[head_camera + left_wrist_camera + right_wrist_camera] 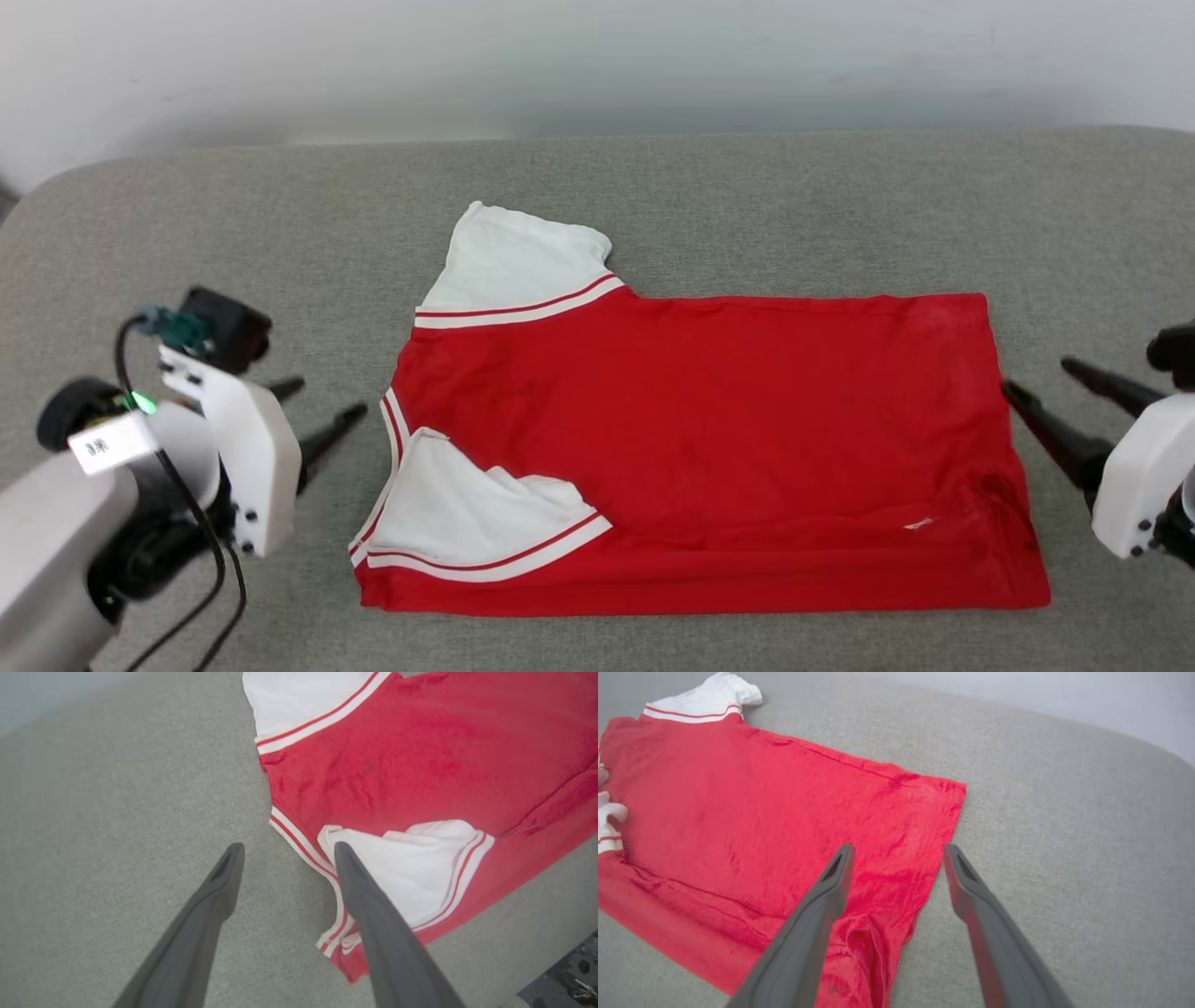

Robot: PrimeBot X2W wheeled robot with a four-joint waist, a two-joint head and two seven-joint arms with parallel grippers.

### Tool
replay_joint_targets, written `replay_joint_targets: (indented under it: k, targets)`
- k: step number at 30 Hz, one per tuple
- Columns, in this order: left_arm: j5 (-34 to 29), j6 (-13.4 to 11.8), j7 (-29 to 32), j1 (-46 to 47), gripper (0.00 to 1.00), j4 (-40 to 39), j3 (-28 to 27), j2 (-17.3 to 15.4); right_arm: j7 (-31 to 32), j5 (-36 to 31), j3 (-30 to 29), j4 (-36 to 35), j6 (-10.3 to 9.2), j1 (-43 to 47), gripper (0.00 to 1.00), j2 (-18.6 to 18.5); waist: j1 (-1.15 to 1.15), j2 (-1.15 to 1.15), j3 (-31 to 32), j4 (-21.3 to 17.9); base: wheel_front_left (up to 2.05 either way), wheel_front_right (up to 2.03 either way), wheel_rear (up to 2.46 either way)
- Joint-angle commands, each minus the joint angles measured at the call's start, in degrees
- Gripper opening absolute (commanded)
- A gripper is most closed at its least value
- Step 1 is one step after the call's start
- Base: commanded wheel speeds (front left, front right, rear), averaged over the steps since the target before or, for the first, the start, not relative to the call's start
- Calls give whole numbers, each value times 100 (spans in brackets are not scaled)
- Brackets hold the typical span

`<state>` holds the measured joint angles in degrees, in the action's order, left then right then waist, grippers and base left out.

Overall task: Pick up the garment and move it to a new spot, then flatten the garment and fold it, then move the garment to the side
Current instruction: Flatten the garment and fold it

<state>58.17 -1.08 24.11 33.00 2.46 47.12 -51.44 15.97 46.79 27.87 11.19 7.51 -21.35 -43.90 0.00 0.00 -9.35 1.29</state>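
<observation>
While left tool (pixel 327 397) and right tool (pixel 1038 375) sit spread wide, holding nothing | shirt (pixel 709 420) lies flat, near sleeve folded in | I'd pinch the far sleeve with left tool, fold it in.

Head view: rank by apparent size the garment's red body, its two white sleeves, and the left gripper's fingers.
1. Red body of the garment.
2. Alike, unranked: upper sleeve, lower sleeve.
3. Smallest: fingers of the left gripper.

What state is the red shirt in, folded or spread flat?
Partly folded. The garment lies on the grey surface with its near white sleeve turned onto the red body; the far sleeve lies spread out.
</observation>
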Motion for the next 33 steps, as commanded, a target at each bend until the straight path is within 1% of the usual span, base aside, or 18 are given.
replay_joint_targets:
  k: [1, 3, 4, 7, 9, 12, 15, 17, 21, 24, 28, 29, 33]
  targets:
    - [-132, -77, -179, 218, 100, -56, -147, -5, -421, -290, -401, -125, -3, 113, 100, 268, 0, 0, -26, -65, 0, 0, 0]
    - [-293, -136, -322, 451, 100, -59, -256, 27, -731, -615, -814, -248, -3, 210, 100, 507, 0, 0, -93, -108, 0, 0, 0]
    - [-293, -136, -322, 451, 100, -59, -256, 27, -731, -615, -814, -248, -3, 210, 100, 507, 0, 0, -93, -108, 0, 0, 0]
    - [-461, -210, -487, 830, 100, 77, -424, 126, -1110, -1165, -1467, -589, -3, 360, 100, 962, 0, 0, -269, -214, 0, 0, 0]
    - [-552, -216, -476, 1089, 100, 193, -467, 167, -1312, -1603, -1846, -910, -3, 471, 100, 1288, 0, 0, -413, -315, 0, 0, 0]
    - [-612, -172, -303, 1545, 100, 386, -535, 265, -1526, -2169, -2281, -1436, -3, 709, 100, 1814, 0, 0, -668, -448, 0, 0, 0]
    - [-654, -99, -8, 2011, 100, 644, -547, 336, -1791, -2734, -2572, -1971, -4, 913, 100, 2224, 0, 0, -948, -579, 0, 0, 0]
    - [-626, -75, 250, 2332, 100, 824, -561, 380, -1895, -2896, -2650, -2224, -4, 1090, 100, 2523, 0, 0, -1159, -677, 0, 0, 0]
    - [-593, 23, 799, 2971, 100, 1239, -532, 505, -2025, -3099, -2785, -2531, -3, 1246, 100, 2865, 0, 0, -1577, -860, 0, 0, 0]
    - [-522, 91, 1335, 3395, 100, 1553, -472, 583, -2074, -3164, -2808, -2631, -3, 1287, 100, 3013, 0, 0, -1883, -997, 0, 0, 0]
    - [-344, 122, 2101, 3892, 100, 1904, -435, 660, -2127, -3230, -2714, -2703, -3, 1153, 100, 3099, 0, 0, -2245, -1203, 0, 0, 0]
    - [-345, 154, 2401, 4086, 100, 2049, -375, 661, -2162, -3254, -2657, -2708, -3, 1068, 100, 3113, 0, 0, -2402, -1299, 0, 0, 0]
    - [-328, 151, 2959, 4369, 100, 2303, -261, 679, -2206, -3284, -2539, -2688, -3, 930, 100, 3080, 0, 0, -2657, -1449, 0, 0, 0]
